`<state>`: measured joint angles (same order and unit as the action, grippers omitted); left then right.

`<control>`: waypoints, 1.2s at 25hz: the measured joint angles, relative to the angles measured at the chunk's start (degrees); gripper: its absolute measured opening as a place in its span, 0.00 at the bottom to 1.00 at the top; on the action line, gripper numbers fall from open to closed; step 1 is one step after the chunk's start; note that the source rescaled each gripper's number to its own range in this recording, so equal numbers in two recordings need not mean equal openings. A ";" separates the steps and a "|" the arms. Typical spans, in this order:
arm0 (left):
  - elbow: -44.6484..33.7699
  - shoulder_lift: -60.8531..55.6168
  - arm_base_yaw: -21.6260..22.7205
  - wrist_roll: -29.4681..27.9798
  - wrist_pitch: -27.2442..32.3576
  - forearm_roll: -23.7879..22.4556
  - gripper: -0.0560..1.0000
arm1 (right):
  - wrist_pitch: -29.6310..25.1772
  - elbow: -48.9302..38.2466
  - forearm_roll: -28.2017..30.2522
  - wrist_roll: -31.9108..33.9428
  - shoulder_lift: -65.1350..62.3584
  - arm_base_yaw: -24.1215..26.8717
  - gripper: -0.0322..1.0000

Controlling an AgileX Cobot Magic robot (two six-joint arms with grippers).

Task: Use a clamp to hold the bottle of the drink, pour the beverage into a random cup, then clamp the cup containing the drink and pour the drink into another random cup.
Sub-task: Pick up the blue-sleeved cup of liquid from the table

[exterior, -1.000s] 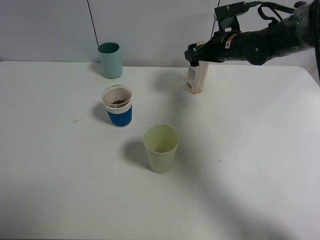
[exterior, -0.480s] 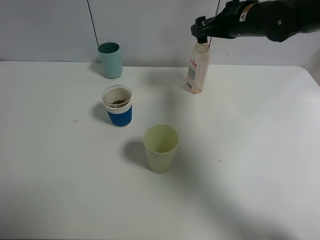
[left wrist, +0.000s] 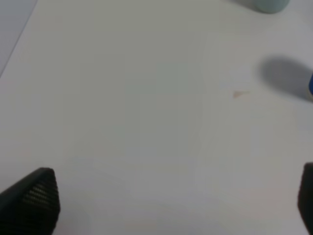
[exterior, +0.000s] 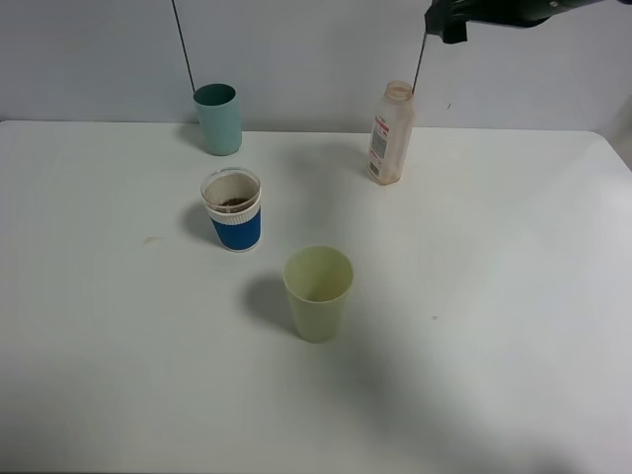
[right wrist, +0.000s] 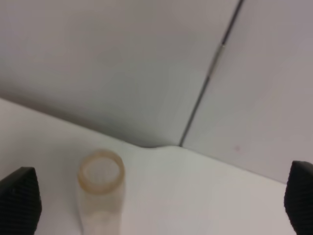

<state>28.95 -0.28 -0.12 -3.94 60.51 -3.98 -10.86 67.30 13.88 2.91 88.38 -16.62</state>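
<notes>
The right hand (right wrist: 159,199) is open wide and empty, high above the back of the surface (exterior: 494,296). It is above the bottle (exterior: 390,133) and clear of it. Only its dark tip shows at the top edge of the high view.

The bottle is upright and uncapped, near the back edge, right of centre, with nothing gripping it.

The blue cup (exterior: 233,212) is upright, left of centre, with brown drink (exterior: 234,203) inside.

The teal cup (exterior: 218,118) is upright at the back, behind the blue cup and apart from it.

The pale green cup (exterior: 318,293) is upright, nearer the front, apart from the others.

The left hand (left wrist: 168,200) is open and empty, over bare surface left of the blue cup. It does not show in the high view.
</notes>
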 joint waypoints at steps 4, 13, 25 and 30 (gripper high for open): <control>0.00 0.00 0.00 0.00 0.00 0.00 0.99 | -3.18 -0.04 3.43 -1.51 -6.66 0.00 1.00; 0.00 0.00 0.00 0.00 0.00 0.00 0.99 | -3.66 -0.04 3.21 -0.34 -15.38 0.00 1.00; 0.00 0.00 0.00 0.00 0.00 0.00 0.99 | -22.84 -0.04 6.58 6.19 -26.29 0.00 1.00; 0.00 0.00 0.00 0.00 0.00 0.00 0.99 | -32.80 -0.04 6.17 2.01 -32.32 0.00 1.00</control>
<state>28.95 -0.28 -0.12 -3.94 60.51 -3.98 -43.66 67.26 20.05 4.92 56.05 -16.62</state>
